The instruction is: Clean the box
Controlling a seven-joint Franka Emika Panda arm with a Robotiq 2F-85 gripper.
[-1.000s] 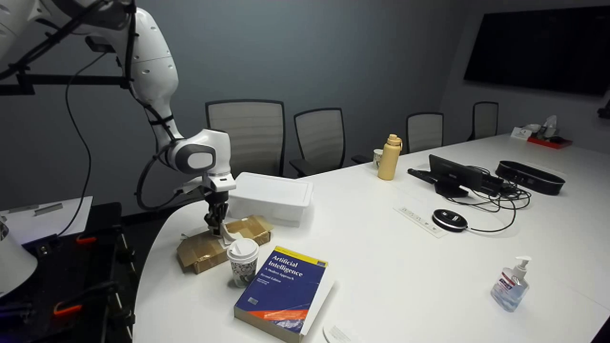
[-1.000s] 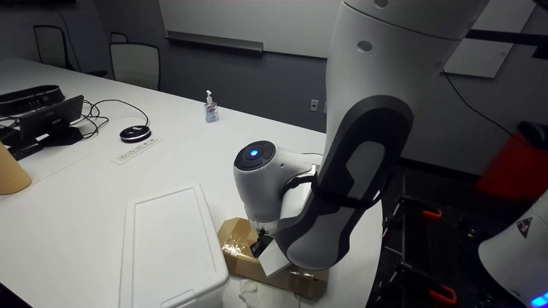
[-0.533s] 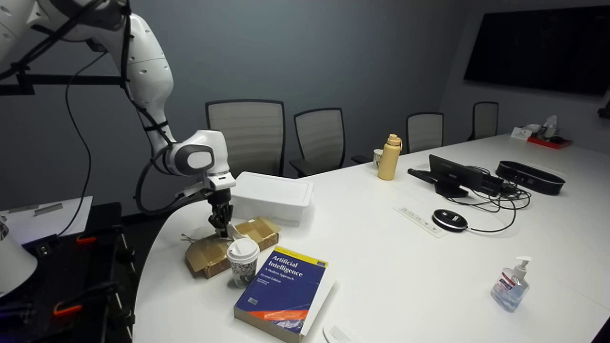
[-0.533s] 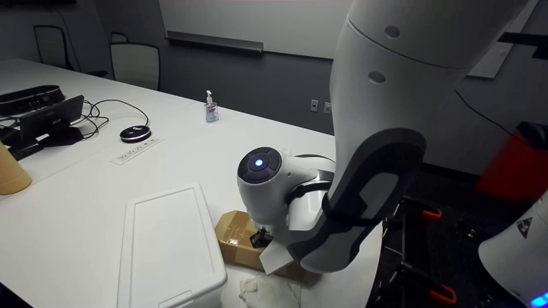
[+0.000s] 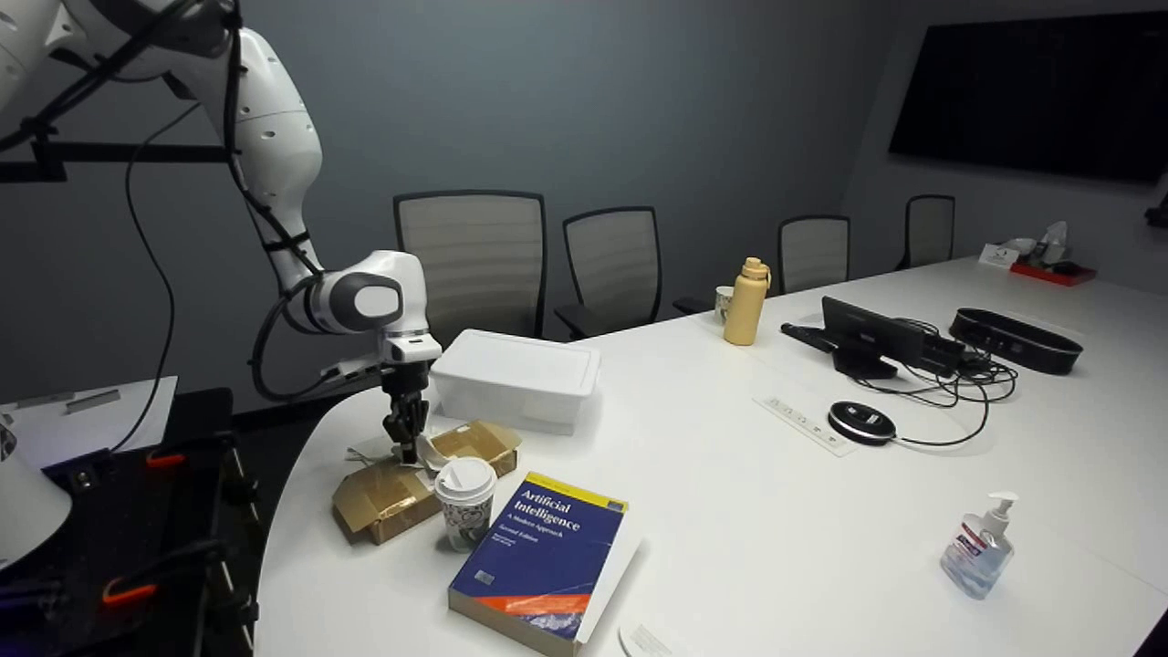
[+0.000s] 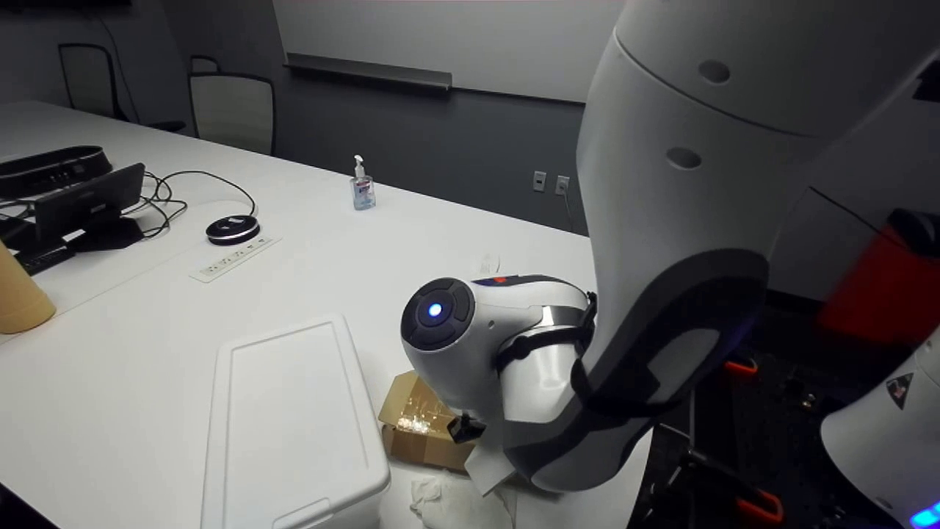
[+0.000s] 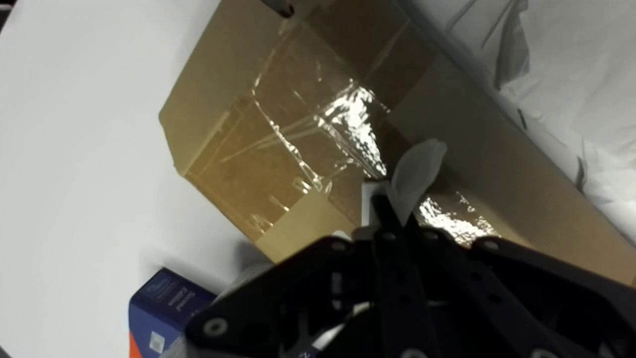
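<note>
- The long brown cardboard box with glossy clear tape (image 7: 348,139) lies on the rounded end of the smooth white table (image 5: 776,511), directly beneath the gripper. A taped face is turned up, which should give the wiping a broad, flat surface.
- A limp white wipe (image 7: 416,174), paper or cloth I cannot tell, is pinched in the black two-finger gripper (image 7: 390,221). The fingers are pressed together on it with loose material poking out, probably so that softness rather than hard tips does the rubbing. Whether it touches the box just now is unclear.
- A crumpled white sheet (image 6: 463,503) lies along the box's long side, perhaps a spare or a used wipe.
- The white lidded plastic bin (image 6: 294,419) sits near one end of the box and might check a slide that way, since nothing visibly pins the cardboard.
- The patterned paper cup with a white lid (image 5: 465,506) stands upright between the box and the thick blue textbook (image 5: 547,557); a wide stroke could knock it.
- The clear sanitiser pump bottle (image 5: 976,552) stands well apart, seemingly out of use.
</note>
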